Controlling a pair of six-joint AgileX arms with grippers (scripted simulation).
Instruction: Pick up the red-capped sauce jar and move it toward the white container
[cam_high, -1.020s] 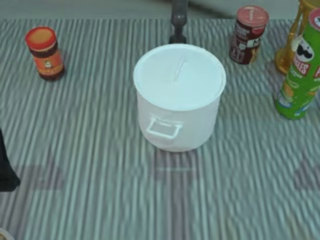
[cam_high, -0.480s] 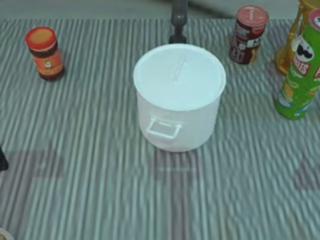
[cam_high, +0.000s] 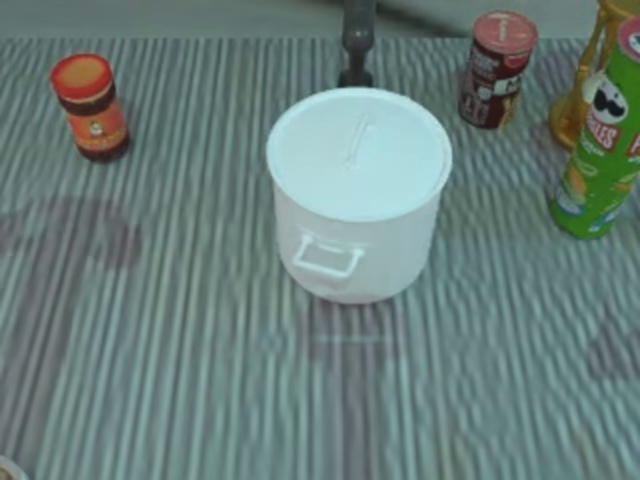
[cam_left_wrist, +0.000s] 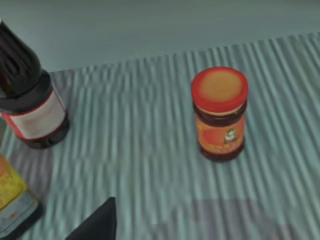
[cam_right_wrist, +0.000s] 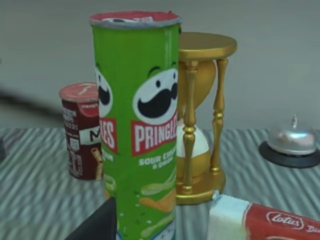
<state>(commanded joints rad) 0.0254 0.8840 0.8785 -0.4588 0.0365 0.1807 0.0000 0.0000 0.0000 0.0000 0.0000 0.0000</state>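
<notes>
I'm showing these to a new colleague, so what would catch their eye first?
First the big white container, lidded and upright at the table's middle in the top view. Next the green Pringles can at the right edge, beside a gold hourglass. The red-capped sauce jar stands alone at the far left, untouched.

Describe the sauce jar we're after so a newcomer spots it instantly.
Start at the big white pot in the middle of the table, then look to the far left corner. The small jar standing alone there has an orange-red cap and label with a pale emblem. The other red-lidded jar, far right, is dark brown and taller.
</notes>
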